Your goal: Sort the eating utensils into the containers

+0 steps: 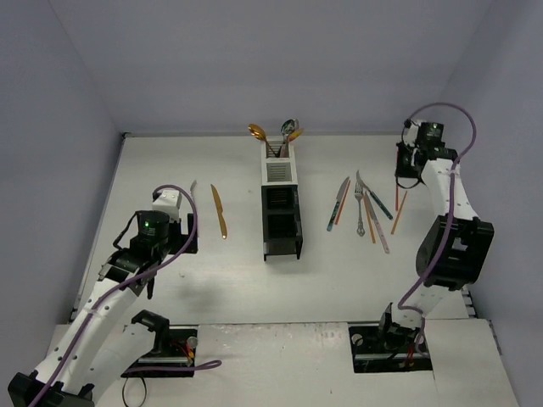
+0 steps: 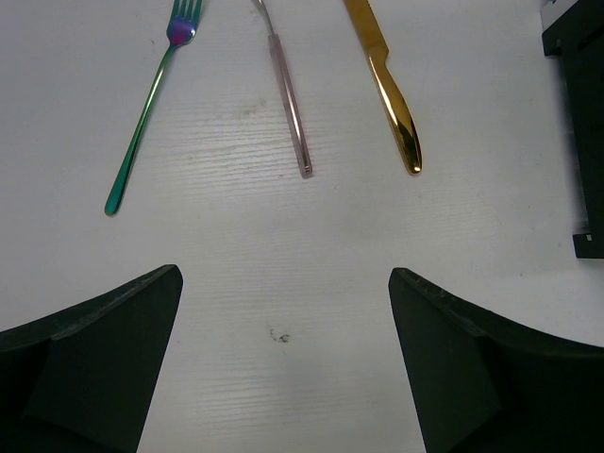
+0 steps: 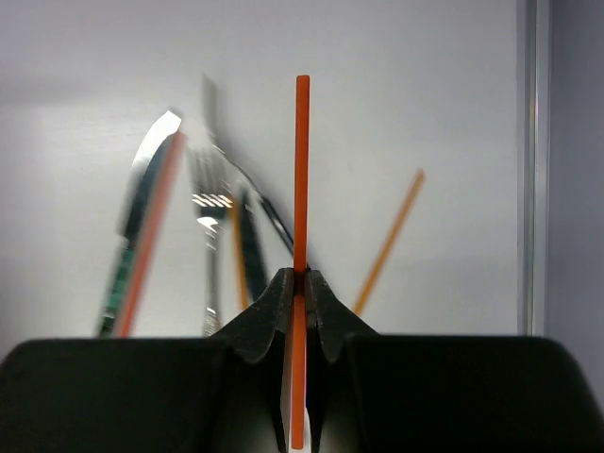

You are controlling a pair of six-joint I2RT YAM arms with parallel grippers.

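Observation:
The containers (image 1: 281,208) stand in a row at mid-table, white bins far and black bins near. The farthest bin holds gold and silver spoons (image 1: 273,136). My right gripper (image 3: 302,274) is shut on a thin orange utensil (image 3: 302,170), lifted above a loose pile of utensils (image 1: 361,208) with a silver fork (image 3: 209,217) and another orange piece (image 3: 387,241). My left gripper (image 2: 283,274) is open over bare table. Ahead of it lie a teal fork (image 2: 142,123), a pink utensil (image 2: 291,104) and a gold knife (image 2: 392,94).
Black base brackets (image 1: 161,343) (image 1: 390,348) sit at the near edge. Purple cables (image 1: 454,119) loop along both arms. Blue-grey walls close in the table at the back and both sides. The black bin's corner (image 2: 580,113) shows at the left wrist view's right edge.

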